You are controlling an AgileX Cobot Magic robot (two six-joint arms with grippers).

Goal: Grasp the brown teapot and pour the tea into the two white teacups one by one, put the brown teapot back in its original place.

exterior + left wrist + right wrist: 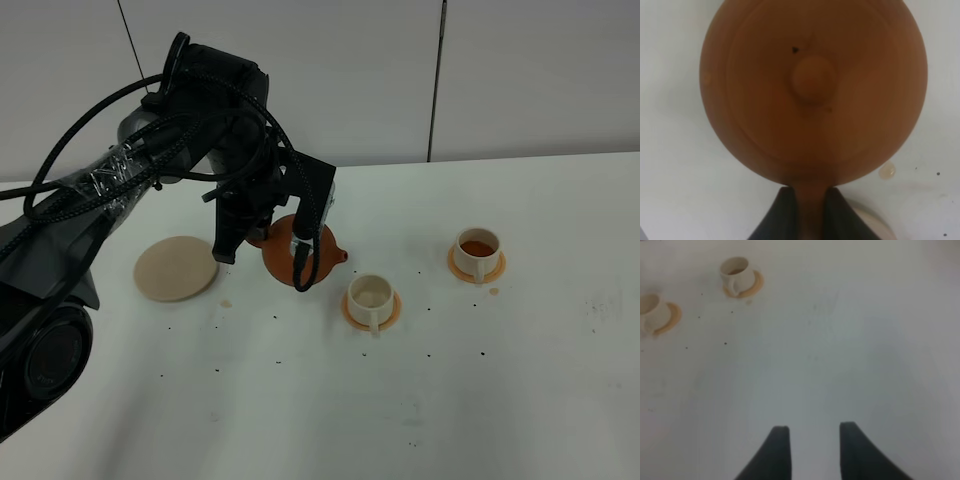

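Note:
The brown teapot (300, 255) hangs just above the table between the cream plate (176, 268) and the nearer white teacup (372, 297), its spout (340, 257) pointing at that cup. My left gripper (298, 262) is shut on the teapot's handle. The left wrist view looks down on the teapot (812, 90) and its lid knob, with the handle pinched between the fingertips (782, 215). The farther teacup (477, 248) holds brown tea. In the right wrist view my right gripper (812, 432) is open over bare table, with both teacups (737, 272) (650, 310) far off. It is outside the exterior view.
Each cup stands on a small orange saucer (355, 313). Small tea stains (226, 303) and dark specks dot the white table around the cups. A white wall runs along the table's back edge.

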